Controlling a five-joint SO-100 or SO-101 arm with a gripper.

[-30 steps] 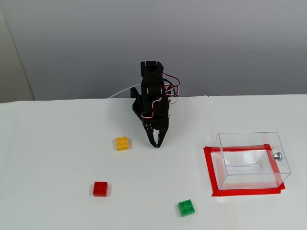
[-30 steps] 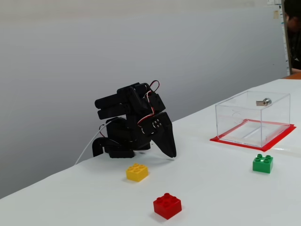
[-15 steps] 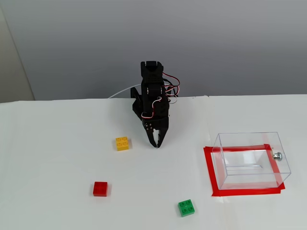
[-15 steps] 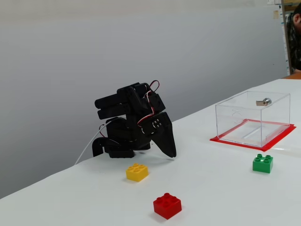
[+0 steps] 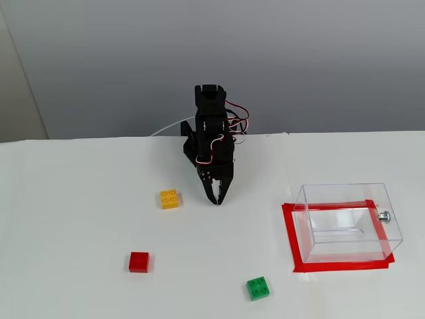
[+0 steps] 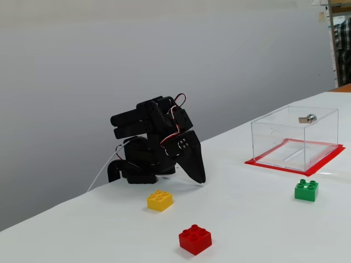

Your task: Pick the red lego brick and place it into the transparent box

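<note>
The red lego brick (image 5: 139,262) (image 6: 194,239) lies on the white table, near the front left in a fixed view. The transparent box (image 5: 347,221) (image 6: 296,138) stands at the right on a red tape rectangle, empty, with a small silver knob (image 5: 383,214) on its side. My black gripper (image 5: 217,199) (image 6: 199,179) is folded down at the arm's base, its tip close to the table, jaws together and empty. It is well apart from the red brick and from the box.
A yellow brick (image 5: 169,199) (image 6: 159,200) lies just left of the gripper tip. A green brick (image 5: 257,288) (image 6: 306,189) lies in front of the box. The red tape rectangle (image 5: 295,249) frames the box. A grey wall stands behind the table.
</note>
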